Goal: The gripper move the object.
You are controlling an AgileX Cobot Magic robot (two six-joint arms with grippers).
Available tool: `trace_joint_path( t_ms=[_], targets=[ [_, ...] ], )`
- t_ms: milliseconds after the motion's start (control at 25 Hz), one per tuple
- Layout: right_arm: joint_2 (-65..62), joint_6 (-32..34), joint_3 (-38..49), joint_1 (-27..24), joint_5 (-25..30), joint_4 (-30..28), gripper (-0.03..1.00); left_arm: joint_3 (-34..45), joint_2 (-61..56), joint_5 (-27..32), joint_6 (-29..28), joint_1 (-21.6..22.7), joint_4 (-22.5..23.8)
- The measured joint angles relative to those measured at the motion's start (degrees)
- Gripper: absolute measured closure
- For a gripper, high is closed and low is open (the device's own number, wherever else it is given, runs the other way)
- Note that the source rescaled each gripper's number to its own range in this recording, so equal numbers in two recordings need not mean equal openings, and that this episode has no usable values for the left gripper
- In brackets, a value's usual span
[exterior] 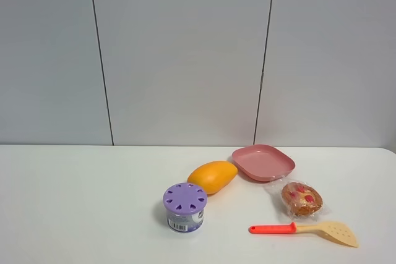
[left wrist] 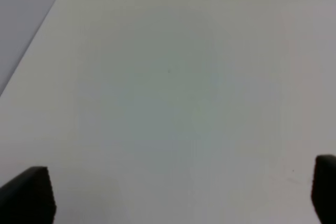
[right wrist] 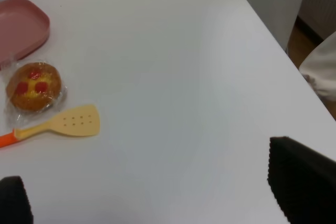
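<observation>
The object is a small brown muffin (exterior: 302,198) with red spots, wrapped in clear plastic, lying on the white table right of centre. It also shows in the right wrist view (right wrist: 34,86). My right gripper (right wrist: 157,192) is open and empty over bare table, well away from the muffin, with both black fingers (right wrist: 302,182) at the frame edges. My left gripper (left wrist: 176,192) is open and empty over bare table, its fingers (left wrist: 26,195) wide apart. Neither gripper shows in the exterior high view.
A pink plate (exterior: 263,162) lies just behind the muffin, also in the right wrist view (right wrist: 21,27). A spatula (exterior: 309,229) with an orange-red handle lies just in front of it (right wrist: 63,123). An orange-yellow mango (exterior: 213,176) and a purple-lidded can (exterior: 184,206) stand to the left.
</observation>
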Motion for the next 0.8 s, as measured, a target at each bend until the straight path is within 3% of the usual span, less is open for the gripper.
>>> trace_joint_path(
  t_ms=[800],
  targets=[
    [0.0, 0.1, 0.6, 1.9, -0.6, -0.4, 0.19, 0.0, 0.0, 0.0, 0.0, 0.0, 0.0]
  ],
)
